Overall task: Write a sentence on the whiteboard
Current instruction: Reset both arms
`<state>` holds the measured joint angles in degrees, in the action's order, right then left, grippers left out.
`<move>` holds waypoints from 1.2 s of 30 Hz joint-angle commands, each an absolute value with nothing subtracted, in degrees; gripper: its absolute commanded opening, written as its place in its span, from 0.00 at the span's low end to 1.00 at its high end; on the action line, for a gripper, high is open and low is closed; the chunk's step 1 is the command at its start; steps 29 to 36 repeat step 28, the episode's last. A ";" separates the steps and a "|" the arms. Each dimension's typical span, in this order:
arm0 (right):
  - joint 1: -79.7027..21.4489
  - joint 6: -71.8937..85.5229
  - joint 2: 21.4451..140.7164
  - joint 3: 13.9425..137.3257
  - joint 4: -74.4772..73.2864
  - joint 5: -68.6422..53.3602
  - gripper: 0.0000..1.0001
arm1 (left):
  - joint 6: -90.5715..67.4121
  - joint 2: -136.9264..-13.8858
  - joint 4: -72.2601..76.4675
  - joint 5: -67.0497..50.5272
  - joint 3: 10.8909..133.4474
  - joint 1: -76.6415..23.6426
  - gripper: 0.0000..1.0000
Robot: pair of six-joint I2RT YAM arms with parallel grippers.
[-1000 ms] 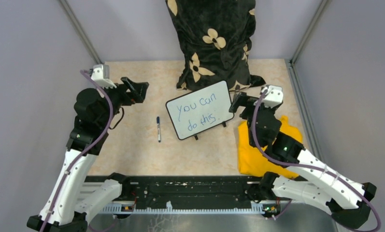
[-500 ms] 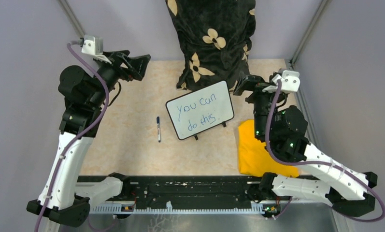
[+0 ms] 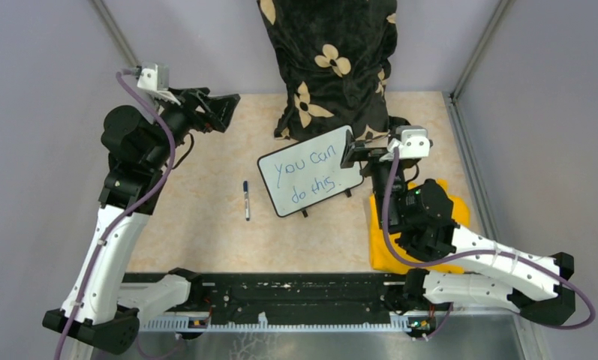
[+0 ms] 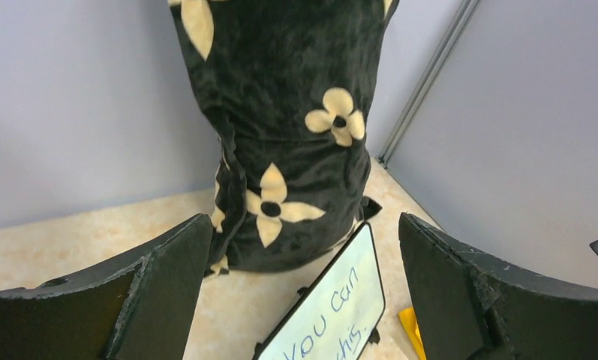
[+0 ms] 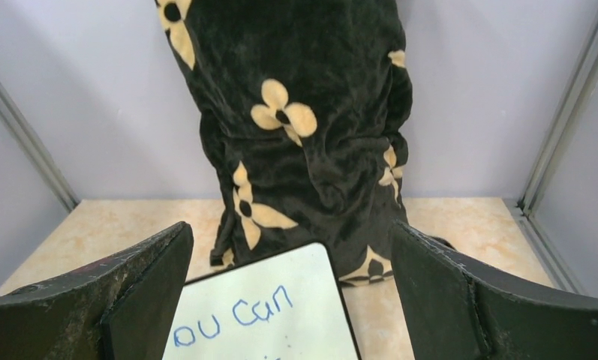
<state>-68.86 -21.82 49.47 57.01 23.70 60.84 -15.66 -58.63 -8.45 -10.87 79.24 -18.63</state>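
- Nearest to me are the two arms, fixed at the near edge of the table [image 3: 205,232].
- Just beyond the right arm's base lies one yellow cloth [image 3: 380,244]; the arm covers part of it.
- One marker [image 3: 246,199] lies alone on the table, left of the whiteboard and apart from it. I cannot tell if its cap is on.
- The whiteboard [image 3: 314,178] sits in the middle of the table, turned a little, with small black feet showing at its near edge.
- The sentence [image 3: 320,160] is on it in blue: "You can do this", four words in two lines. I judge that the writing is finished.
- The right gripper [image 3: 350,154] hangs at the far right corner of the board, its fingers spread wide and holding nothing. It is well above the rim.
- The left gripper [image 3: 229,112] is raised over the far left of the table, well apart from the board, also spread wide and empty.
- Farthest is one black cushion [image 3: 329,67] with pale flowers, upright against the back wall, just behind the board.
- What could go wrong: the right gripper is high above the board now, but if it comes down too low it may push the board, tip it off its feet, or smear the ink.
- The cloth is also a danger: if the arm drags it over the board, the words may be wiped.
- The marker may roll if something touches it.
- Count: two arms, two grippers, one board, one marker, one cloth, one cushion.
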 commanded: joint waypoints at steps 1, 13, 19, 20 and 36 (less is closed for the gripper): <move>-69.17 -16.41 48.91 54.36 21.85 61.16 0.99 | -17.98 -58.08 -11.01 -9.92 77.05 -18.90 0.99; -69.08 -12.50 44.68 52.07 19.45 62.01 0.99 | -17.78 -56.53 -11.44 -11.41 74.68 -18.90 0.99; -69.08 -12.26 42.81 50.66 18.13 59.81 0.99 | -17.94 -56.04 -11.67 -11.62 73.63 -18.83 0.99; -69.06 -12.42 42.41 50.32 18.25 59.41 0.99 | -17.79 -55.87 -11.82 -11.53 73.65 -18.89 0.99; -68.99 -11.89 41.21 50.51 16.59 58.53 0.99 | -18.24 -55.63 -12.64 -9.89 72.89 -18.90 0.99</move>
